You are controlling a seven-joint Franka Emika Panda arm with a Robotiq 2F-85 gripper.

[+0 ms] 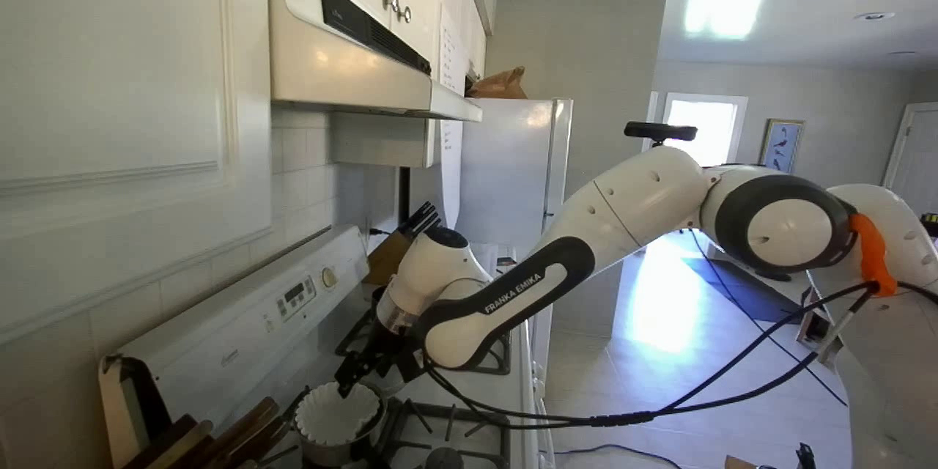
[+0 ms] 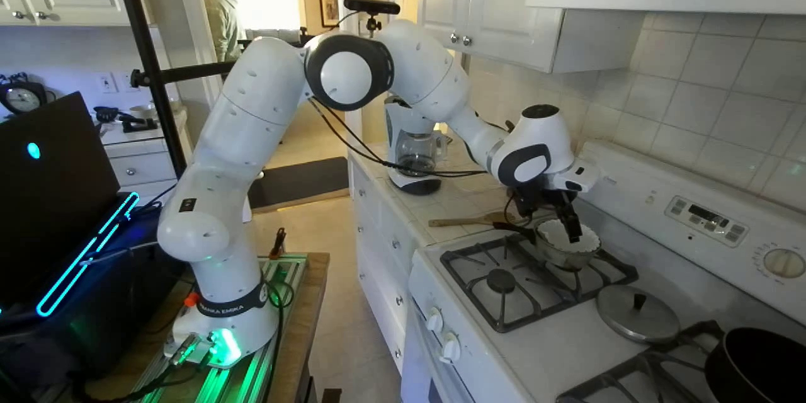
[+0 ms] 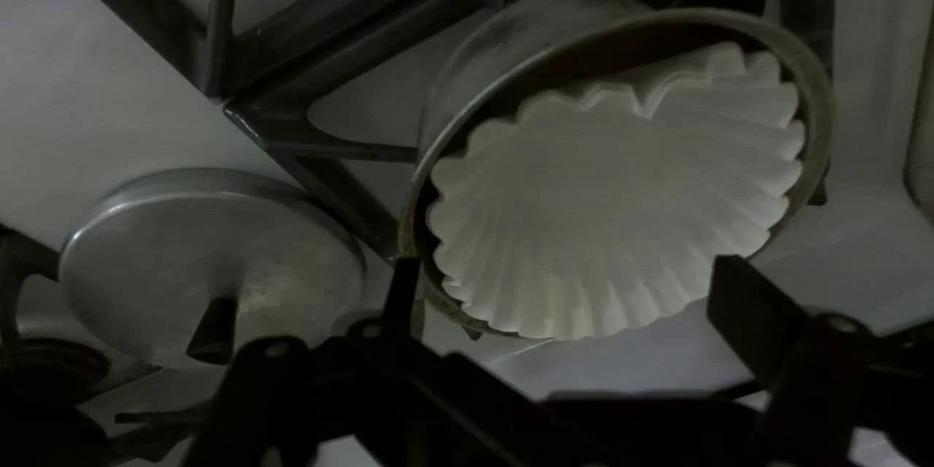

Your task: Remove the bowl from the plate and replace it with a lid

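The white bowl (image 3: 613, 211), finely fluted at its edge, sat inside the pot (image 2: 562, 260), which stood on the black grate (image 3: 379, 36) of the stove (image 2: 548, 352). Along one side of the pot a dark gap separated wall from fluting; there the bowl's edge was notched inward. The gripper (image 3: 565, 277) hung at the pot's mouth, its two fingers (image 3: 753, 308) spread wide, with nothing clasped between them. In both exterior views one fingertip appeared against the bowl, although the dim wrist view left it uncertain whether the two touched. The grey lid (image 2: 620, 320), its knob upward, lay just beside the pot and apart from it; the dark pan (image 2: 759, 362) stood farther from the pot, past the lid. On the pot's opposite side, a wooden utensil (image 2: 463, 221) rested near it on the tiled counter (image 2: 463, 198), where a coffee maker (image 2: 403, 129) stood well apart from the pot.
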